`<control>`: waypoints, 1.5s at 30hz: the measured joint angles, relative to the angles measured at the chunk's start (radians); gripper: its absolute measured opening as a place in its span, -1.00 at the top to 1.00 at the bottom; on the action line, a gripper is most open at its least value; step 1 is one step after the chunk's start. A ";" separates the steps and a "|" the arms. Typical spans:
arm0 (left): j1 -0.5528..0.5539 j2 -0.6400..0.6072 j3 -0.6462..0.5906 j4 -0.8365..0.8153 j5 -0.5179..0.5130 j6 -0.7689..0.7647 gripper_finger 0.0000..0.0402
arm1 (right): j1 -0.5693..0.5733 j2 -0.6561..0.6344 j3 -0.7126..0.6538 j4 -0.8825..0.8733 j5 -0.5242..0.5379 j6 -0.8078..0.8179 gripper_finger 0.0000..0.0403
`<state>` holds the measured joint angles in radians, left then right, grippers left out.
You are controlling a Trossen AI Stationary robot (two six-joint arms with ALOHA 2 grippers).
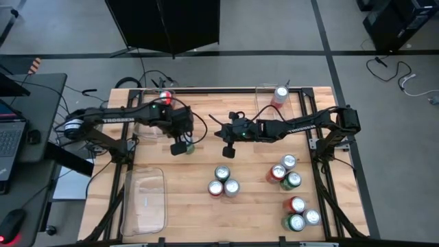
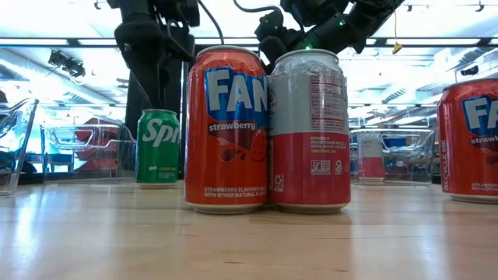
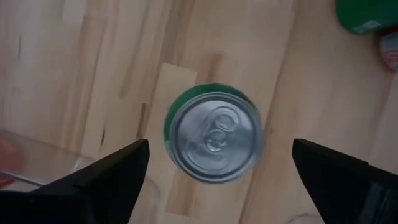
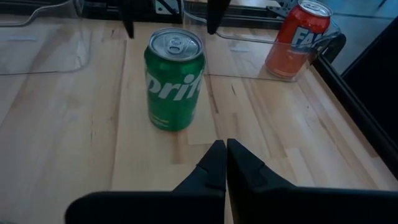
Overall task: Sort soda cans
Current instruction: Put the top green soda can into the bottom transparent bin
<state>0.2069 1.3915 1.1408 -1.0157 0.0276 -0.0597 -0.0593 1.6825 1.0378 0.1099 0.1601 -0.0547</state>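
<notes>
A green soda can [image 3: 214, 137] stands upright on the table, also seen as the green can [image 1: 189, 147] in the high view and the green can [image 4: 174, 78] in the right wrist view. My left gripper [image 3: 221, 155] hovers open above it, one finger on each side and clear of it. My right gripper [image 4: 225, 152] is shut and empty, at mid-table [image 1: 228, 151], right of that can. Other cans stand in clusters: three [image 1: 223, 182] at the middle, three [image 1: 285, 172] and three [image 1: 302, 215] toward the right. In the low view, a red can [image 2: 226, 128] and a silver-and-red can [image 2: 310, 128] stand closest.
Two clear bins sit at the far edge: the left bin [image 1: 147, 103] holds a red can [image 1: 165, 94], the right bin [image 1: 264, 96] holds a can [image 1: 281, 95]. A third clear bin [image 1: 144, 202] lies at the near left. Bare wood lies between the arms.
</notes>
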 joint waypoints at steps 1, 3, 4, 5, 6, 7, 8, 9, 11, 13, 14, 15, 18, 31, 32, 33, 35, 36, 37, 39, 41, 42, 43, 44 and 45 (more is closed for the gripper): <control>0.004 0.009 0.000 0.001 0.000 0.000 -0.99 | 0.000 0.000 0.000 0.000 0.000 0.000 1.00; 0.015 0.026 0.000 -0.001 0.000 0.004 -0.99 | 0.000 0.000 0.000 -0.001 0.000 0.000 1.00; 0.018 0.032 0.000 -0.001 -0.001 0.005 -0.99 | 0.000 0.000 0.000 -0.001 0.000 0.000 1.00; 0.024 0.040 0.000 -0.001 -0.001 0.006 -0.99 | 0.000 0.000 0.000 -0.001 0.000 0.000 1.00; 0.028 0.046 0.000 -0.001 0.000 0.011 -0.99 | 0.000 0.000 0.000 -0.001 0.000 0.000 1.00; 0.031 0.053 0.000 -0.001 0.000 0.022 -0.99 | 0.000 0.000 0.000 -0.001 0.000 0.000 1.00; 0.034 0.060 0.000 0.001 0.004 0.032 -0.99 | 0.000 0.000 0.000 -0.001 0.000 0.000 0.99; 0.036 0.066 0.000 0.001 0.008 0.039 -0.99 | 0.000 0.000 0.000 -0.001 -0.001 0.000 1.00; 0.036 0.081 0.000 0.001 0.010 0.054 -0.99 | 0.000 0.000 0.000 -0.001 -0.001 0.000 1.00; 0.035 0.098 0.000 0.003 0.018 0.060 -0.99 | 0.000 0.000 0.000 -0.001 -0.001 0.000 1.00; 0.036 0.108 0.000 0.005 0.022 0.061 -0.98 | 0.000 0.000 0.000 -0.001 -0.001 0.000 1.00; 0.036 0.115 0.000 0.008 0.024 0.061 -0.98 | 0.000 0.000 0.000 -0.001 -0.001 0.000 0.99; 0.035 0.142 0.000 0.012 0.021 0.059 -0.96 | 0.000 0.000 0.000 -0.001 -0.001 0.000 1.00; 0.015 0.144 0.141 -0.150 0.002 0.095 -0.41 | 0.000 0.000 0.000 -0.006 -0.001 0.000 1.00; 0.014 0.143 0.162 -0.191 0.003 0.099 -0.41 | 0.000 0.000 0.000 -0.007 -0.001 0.000 1.00; 0.012 0.142 0.185 -0.227 0.004 0.101 -0.41 | 0.000 0.000 0.000 -0.009 -0.001 0.000 1.00; 0.005 0.134 0.230 -0.292 0.015 0.101 -0.41 | 0.000 0.000 0.000 -0.011 -0.001 0.000 1.00; -0.003 0.131 0.255 -0.331 0.019 0.099 -0.41 | 0.000 0.000 0.000 -0.012 -0.001 0.000 1.00; -0.012 0.122 0.274 -0.369 0.019 0.090 -0.41 | 0.000 0.000 0.000 -0.011 -0.001 0.000 1.00; -0.036 0.102 0.308 -0.433 0.019 0.073 -0.41 | 0.000 0.000 0.000 -0.013 -0.001 -0.002 1.00; -0.069 0.074 0.337 -0.468 0.019 0.038 -0.41 | 0.000 0.000 0.000 -0.014 -0.001 -0.006 1.00; -0.088 0.061 0.349 -0.484 0.019 0.014 -0.41 | 0.000 0.000 0.000 -0.015 -0.001 -0.006 1.00; -0.109 0.045 0.354 -0.503 0.021 -0.017 -0.41 | 0.000 0.000 0.000 -0.015 -0.001 -0.006 1.00; -0.132 0.028 0.354 -0.527 0.027 -0.055 -0.41 | 0.000 0.000 0.000 -0.017 -0.001 -0.006 1.00; -0.156 0.013 0.354 -0.548 0.038 -0.096 -0.41 | 0.000 0.000 0.000 -0.019 -0.002 -0.007 1.00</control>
<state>0.0506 1.4041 1.4944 -1.5639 0.0653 -0.1558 -0.0593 1.6829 1.0378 0.0908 0.1586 -0.0616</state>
